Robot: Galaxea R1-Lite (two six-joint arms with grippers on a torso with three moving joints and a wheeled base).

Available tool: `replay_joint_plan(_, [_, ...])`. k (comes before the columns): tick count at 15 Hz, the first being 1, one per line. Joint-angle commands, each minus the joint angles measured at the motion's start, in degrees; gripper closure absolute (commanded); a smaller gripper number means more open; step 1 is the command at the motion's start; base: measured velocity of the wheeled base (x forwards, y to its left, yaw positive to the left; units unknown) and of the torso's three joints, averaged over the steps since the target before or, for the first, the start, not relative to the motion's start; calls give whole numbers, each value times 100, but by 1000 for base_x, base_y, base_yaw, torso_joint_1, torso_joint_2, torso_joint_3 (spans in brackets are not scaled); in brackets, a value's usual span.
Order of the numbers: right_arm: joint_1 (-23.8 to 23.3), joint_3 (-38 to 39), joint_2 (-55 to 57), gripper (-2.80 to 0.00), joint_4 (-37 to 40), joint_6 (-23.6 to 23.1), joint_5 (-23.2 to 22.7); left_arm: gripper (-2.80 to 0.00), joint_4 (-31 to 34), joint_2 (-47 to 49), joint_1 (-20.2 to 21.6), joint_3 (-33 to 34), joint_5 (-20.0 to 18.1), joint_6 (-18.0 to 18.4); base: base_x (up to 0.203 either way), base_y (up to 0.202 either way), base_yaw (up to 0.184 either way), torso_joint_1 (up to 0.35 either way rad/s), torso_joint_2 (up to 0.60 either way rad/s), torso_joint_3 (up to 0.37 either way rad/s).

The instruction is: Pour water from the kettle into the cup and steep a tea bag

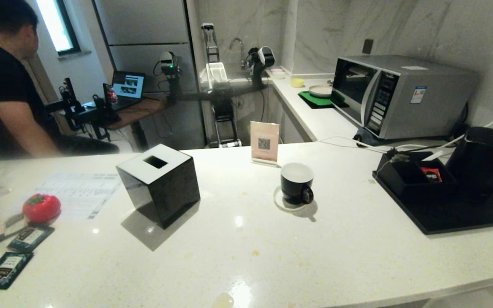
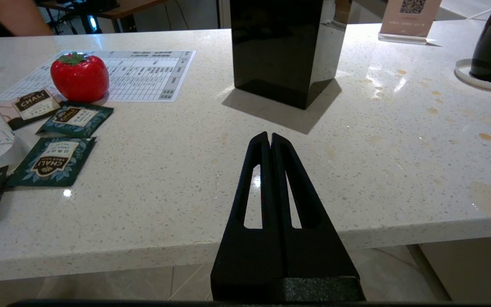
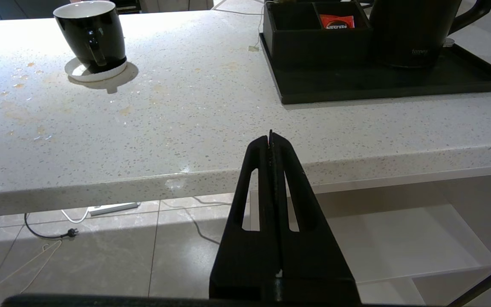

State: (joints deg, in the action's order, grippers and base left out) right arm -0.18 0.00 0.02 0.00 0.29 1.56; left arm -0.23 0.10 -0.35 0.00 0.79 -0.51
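Observation:
The cup point(image 1: 296, 183), glossy black with a white inside, stands on a white coaster mid-counter; it also shows in the right wrist view point(image 3: 90, 34). The matte black kettle point(image 1: 482, 160) stands on a black tray point(image 1: 464, 218) at the right. The tea bag's pale-green tag point(image 3: 252, 48) lies on the counter by the tray, its thin string running up into the compartment box. No water shows. My left gripper point(image 2: 270, 135) is shut and empty at the counter's front edge, facing the black cube. My right gripper point(image 3: 270, 136) is shut and empty, just short of the edge before the tray.
A black cube with a slotted white top point(image 1: 158, 184) stands left of the cup. A red tomato-shaped object point(image 1: 41, 208), a printed sheet and teal packets point(image 1: 7, 268) lie far left. The compartment box point(image 1: 413, 182) holds a red packet. A sign point(image 1: 265, 143), microwave point(image 1: 400, 94) and seated person point(image 1: 2, 85) lie behind.

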Motion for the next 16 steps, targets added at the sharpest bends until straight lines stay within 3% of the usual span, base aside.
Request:
replay_joint_plan(1, [1, 0, -2, 0, 0, -3, 2, 0, -3, 8, 0, 0, 5, -2, 0, 0, 0, 0, 0, 0])
replay_joint_plan(6, [1, 0, -2, 0, 0, -3, 2, 0, -3, 8, 0, 0, 0, -2, -2, -36, 2, 3, 0, 2])
replay_joint_plan(16, [1, 0, -2, 0, 0, -3, 11, 0, -3, 8, 0, 0, 0, -2, 0, -194, 0, 2, 3, 2])
